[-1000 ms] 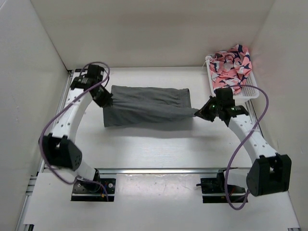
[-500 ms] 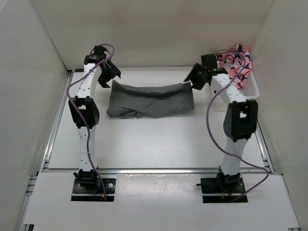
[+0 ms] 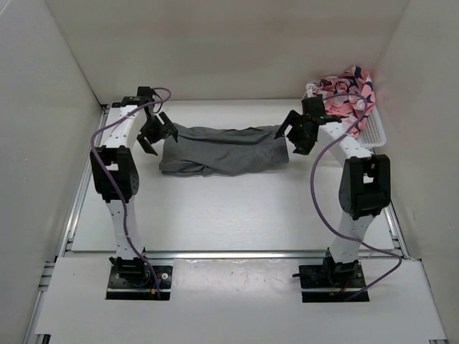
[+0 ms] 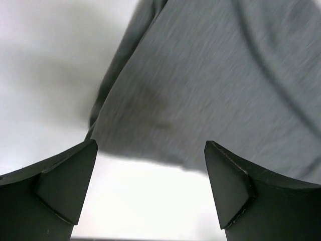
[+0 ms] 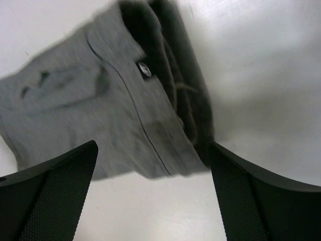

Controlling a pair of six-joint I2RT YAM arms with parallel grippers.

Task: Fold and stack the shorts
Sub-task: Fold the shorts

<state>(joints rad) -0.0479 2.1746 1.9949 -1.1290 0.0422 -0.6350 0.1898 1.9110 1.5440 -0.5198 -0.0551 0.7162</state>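
The grey shorts (image 3: pixel 222 150) lie folded in a long band across the back of the white table (image 3: pixel 229 215). My left gripper (image 3: pixel 156 136) hovers open at their left end, holding nothing. At the right end my right gripper (image 3: pixel 292 133) is also open and empty. In the left wrist view the grey shorts (image 4: pixel 210 75) lie just beyond the left gripper (image 4: pixel 150 186), with bare table between its fingers (image 4: pixel 60 186). The right wrist view shows the shorts (image 5: pixel 125 110), with seam and dark folded edge, ahead of the right gripper (image 5: pixel 153 196).
A white basket (image 3: pixel 371 135) at the back right holds a pink patterned cloth (image 3: pixel 348 93). White walls close in the table at the back and on both sides. The arm bases stand at the near edge.
Both grippers, shut on the ends of the shorts a second ago, carried them toward the back, opened and let go. The shorts now lie flat on the table.
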